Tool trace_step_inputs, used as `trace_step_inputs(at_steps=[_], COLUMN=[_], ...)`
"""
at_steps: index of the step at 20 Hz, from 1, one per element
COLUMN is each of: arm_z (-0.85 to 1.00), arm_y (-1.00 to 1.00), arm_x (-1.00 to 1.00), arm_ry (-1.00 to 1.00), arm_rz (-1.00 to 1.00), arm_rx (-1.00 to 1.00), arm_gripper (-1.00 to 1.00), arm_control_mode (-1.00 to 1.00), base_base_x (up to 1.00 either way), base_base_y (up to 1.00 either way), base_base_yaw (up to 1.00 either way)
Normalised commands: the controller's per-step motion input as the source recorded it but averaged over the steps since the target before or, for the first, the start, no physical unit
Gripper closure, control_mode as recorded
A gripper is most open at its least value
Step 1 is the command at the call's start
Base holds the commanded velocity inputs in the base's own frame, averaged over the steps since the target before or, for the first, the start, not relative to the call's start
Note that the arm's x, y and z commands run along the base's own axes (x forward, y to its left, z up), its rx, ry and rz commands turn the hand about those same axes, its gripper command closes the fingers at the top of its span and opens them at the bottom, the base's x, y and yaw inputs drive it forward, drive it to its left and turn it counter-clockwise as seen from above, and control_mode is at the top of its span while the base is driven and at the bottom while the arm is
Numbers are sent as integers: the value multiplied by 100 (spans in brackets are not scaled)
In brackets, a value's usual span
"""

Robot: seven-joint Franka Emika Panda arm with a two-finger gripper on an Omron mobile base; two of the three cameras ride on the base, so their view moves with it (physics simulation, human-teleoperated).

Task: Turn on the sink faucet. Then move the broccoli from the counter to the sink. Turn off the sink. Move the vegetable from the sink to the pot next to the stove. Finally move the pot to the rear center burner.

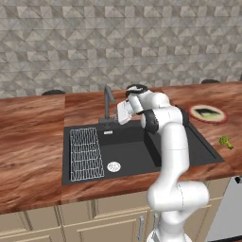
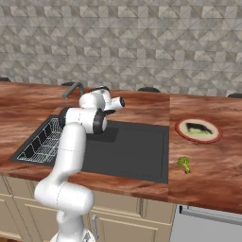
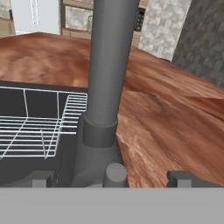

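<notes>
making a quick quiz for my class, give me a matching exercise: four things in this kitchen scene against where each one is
Things:
1. broccoli
2. wire rack
3. faucet
4. plate

Places:
A. inside the sink basin, at its left
B. on the counter right of the sink, near the front edge
C. at the sink's back rim, by the gripper
D. on the counter right of the sink, farther back

Pairs: 1-B, 2-A, 3-C, 4-D

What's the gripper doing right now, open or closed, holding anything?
Gripper: open, holding nothing; its dark fingertips stand on either side of the base of the dark grey metal sink faucet.
</notes>
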Motion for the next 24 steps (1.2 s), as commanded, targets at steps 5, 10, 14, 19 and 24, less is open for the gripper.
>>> trace_step_inputs(at_steps=[5,10,14,19,24], arm_z=[0,0,0,-1,-1], arm_y=[19,10,9,3,9], arm_x=[2,0,0,-2,-5], arm_ry=[0,0,0,0,0], arm_rz=[0,-1,-13,-30,-37], arm_rx=[0,0,0,0,0], arm_gripper=[100,100,100,100,100], arm_control_mode=[-100,-100,-100,-100,-100], base_base_x=[0,0,0,0,0], base_base_y=[0,0,0,0,0], base_base_yaw=[0,0,0,0,0])
